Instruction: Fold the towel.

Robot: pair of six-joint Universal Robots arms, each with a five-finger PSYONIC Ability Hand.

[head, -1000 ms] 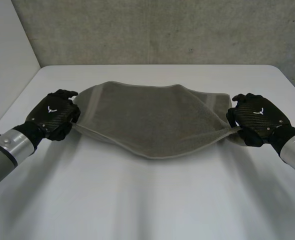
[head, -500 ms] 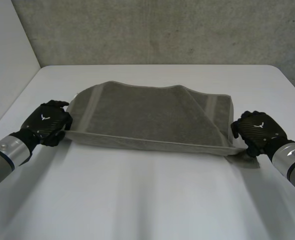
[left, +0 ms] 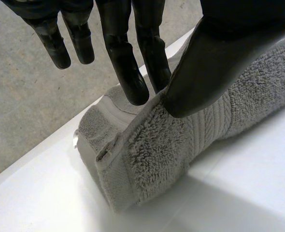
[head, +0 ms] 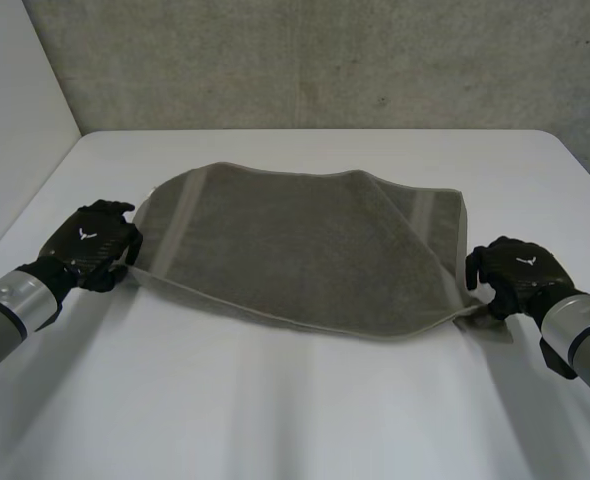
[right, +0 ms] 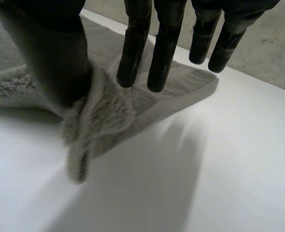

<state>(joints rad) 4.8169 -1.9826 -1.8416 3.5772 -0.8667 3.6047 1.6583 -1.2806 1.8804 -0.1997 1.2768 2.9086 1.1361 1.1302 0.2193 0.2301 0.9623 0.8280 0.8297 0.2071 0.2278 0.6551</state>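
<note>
A grey towel (head: 295, 240) lies folded double across the middle of the white table (head: 295, 410), its near edge sagging between my hands. My left hand (head: 90, 245) is at the towel's near left corner. In the left wrist view its thumb (left: 215, 58) presses on the thick folded corner (left: 157, 154) against the straight fingers (left: 128, 72) behind it. My right hand (head: 520, 270) holds the near right corner. In the right wrist view that corner (right: 108, 111) rises between thumb (right: 55, 53) and fingers (right: 135, 53), its tip drooping just above the table.
A grey wall (head: 305, 60) stands behind the table's far edge. Bare white tabletop stretches in front of the towel and to either side of both hands.
Both hands drew the towel's upper layer toward the front of the table and slightly apart. The near edge went taut, then slackened into a sag.
</note>
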